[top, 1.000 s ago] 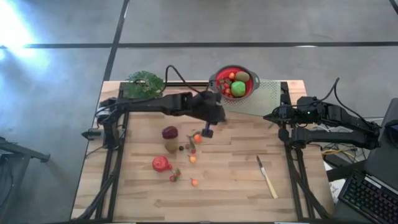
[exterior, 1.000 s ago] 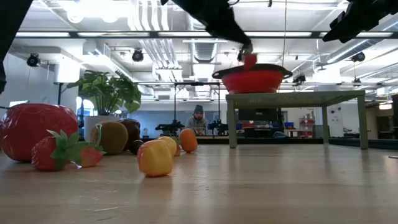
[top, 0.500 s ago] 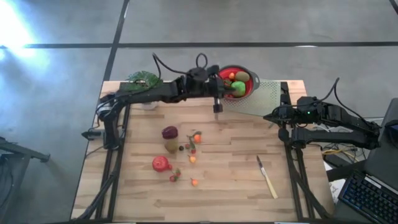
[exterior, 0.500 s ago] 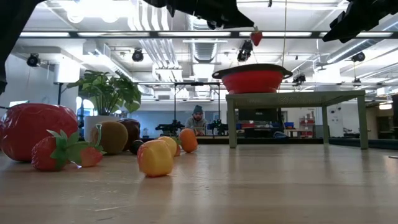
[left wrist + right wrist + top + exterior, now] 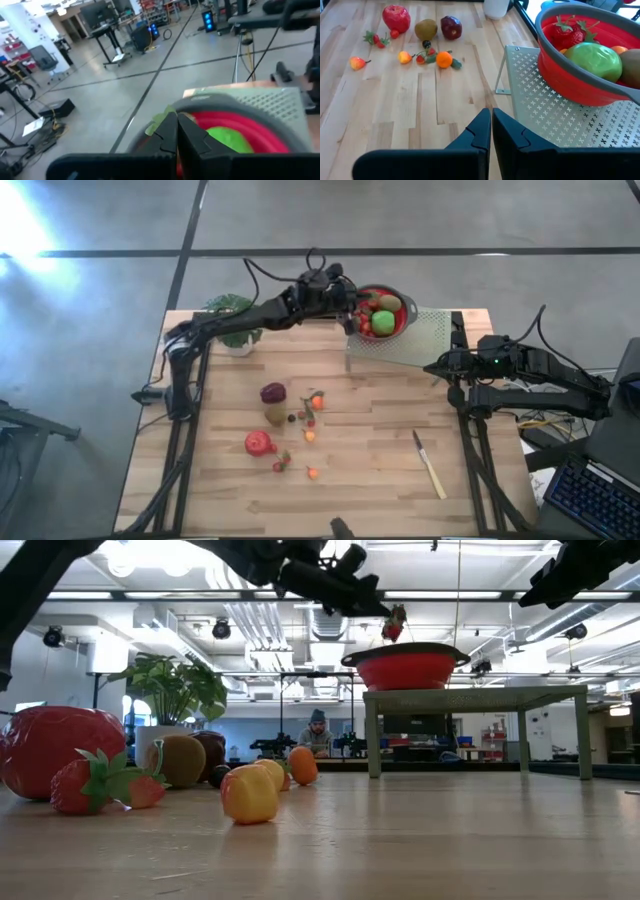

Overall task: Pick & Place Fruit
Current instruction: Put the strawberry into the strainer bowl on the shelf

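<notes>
Left end effector (image 5: pixel 394 622) clamped on strawberry (image 5: pixel 393 631) above red bowl (image 5: pixel 403 322), right end effector (image 5: pixel 489 131) together, fruit (image 5: pixel 260 443) on surface (image 5: pixel 380 480)

We see bright, even ceiling light, white glare on the floor (image 5: pixel 20 220) at the high view's left edge, soft shadows on the table (image 5: pixel 380 460), and a motion-blurred left wrist view.

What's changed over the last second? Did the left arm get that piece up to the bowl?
The left hand, shut on a small strawberry, rose from the loose fruit mid-table and swung to the rim of the red bowl on the perforated stand. Nothing released yet. The right hand, knife and plant stayed put.
</notes>
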Controlling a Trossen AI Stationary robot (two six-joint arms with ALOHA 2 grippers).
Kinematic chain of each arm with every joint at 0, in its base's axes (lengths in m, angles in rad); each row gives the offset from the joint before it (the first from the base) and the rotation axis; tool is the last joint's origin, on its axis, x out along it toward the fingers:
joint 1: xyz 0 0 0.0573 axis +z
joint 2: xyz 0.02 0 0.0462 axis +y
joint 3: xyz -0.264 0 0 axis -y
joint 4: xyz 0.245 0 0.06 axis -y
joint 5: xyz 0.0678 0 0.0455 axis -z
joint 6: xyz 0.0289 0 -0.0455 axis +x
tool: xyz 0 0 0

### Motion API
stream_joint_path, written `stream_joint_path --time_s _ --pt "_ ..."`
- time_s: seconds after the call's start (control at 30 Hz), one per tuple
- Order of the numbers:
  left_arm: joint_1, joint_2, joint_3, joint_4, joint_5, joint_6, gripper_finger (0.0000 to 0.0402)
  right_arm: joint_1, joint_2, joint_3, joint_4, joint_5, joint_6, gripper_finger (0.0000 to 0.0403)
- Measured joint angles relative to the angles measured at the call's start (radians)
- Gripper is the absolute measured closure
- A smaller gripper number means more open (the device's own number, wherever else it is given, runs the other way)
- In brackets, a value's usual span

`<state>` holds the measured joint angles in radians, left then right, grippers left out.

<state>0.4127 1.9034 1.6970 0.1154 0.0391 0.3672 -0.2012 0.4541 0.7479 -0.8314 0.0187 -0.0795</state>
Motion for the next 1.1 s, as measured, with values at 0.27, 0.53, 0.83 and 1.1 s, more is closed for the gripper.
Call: stream_joint_path --time_s 0.27,0.53,0.83,1.1 --pt "0.032 0.047 0.000 -0.007 -0.062 -0.003 0.0400 0.000 0.000 0.000 0.000 0.000 0.000 0.0390" --pt "0.046 0.050 0.000 -0.051 -0.095 -0.003 0.0399 0.000 0.000 0.000 0.000 0.000 0.000 0.0390" --pt "0.046 0.051 0.000 -0.102 -0.094 -0.009 0.0399 0.000 0.000 0.000 0.000 0.000 0.000 0.0390" --pt "0.045 0.051 0.000 -0.108 -0.094 -0.012 0.0378 0.000 0.000 0.000 0.000 0.000 0.000 0.0390"
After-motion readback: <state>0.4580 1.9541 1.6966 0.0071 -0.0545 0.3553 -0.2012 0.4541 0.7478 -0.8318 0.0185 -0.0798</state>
